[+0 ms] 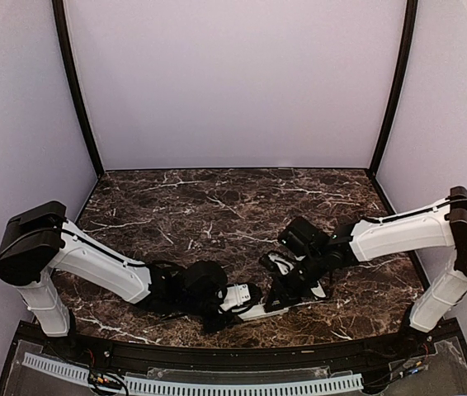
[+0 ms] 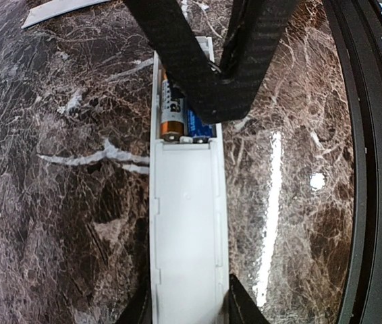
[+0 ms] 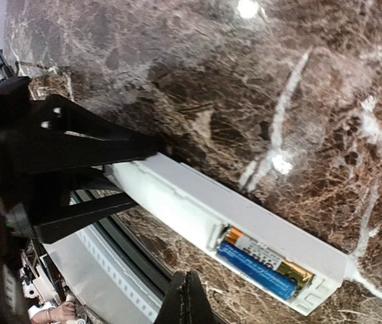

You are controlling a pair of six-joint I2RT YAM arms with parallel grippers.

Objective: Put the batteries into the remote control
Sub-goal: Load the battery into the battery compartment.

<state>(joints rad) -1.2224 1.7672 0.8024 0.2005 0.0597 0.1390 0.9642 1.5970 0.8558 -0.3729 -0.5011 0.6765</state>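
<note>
Closest to the left wrist camera, the remote control (image 2: 187, 216) is seen clamped at its near end between the fingers of the left gripper (image 2: 191, 305), flat on the counter (image 2: 56, 202). Its long axis is directed straight away from that gripper. At the far end the open compartment is found, with the batteries (image 2: 179, 118) laid side by side along that axis. Directly over the blue cell the right gripper (image 2: 219, 101) is poised, fingers pressed together with nothing pinched; contact cannot be judged. A seating press is judged better suited to the right arm, which is nearer. Beyond, the cover strip (image 2: 56, 8) is seen lying well apart.
</note>
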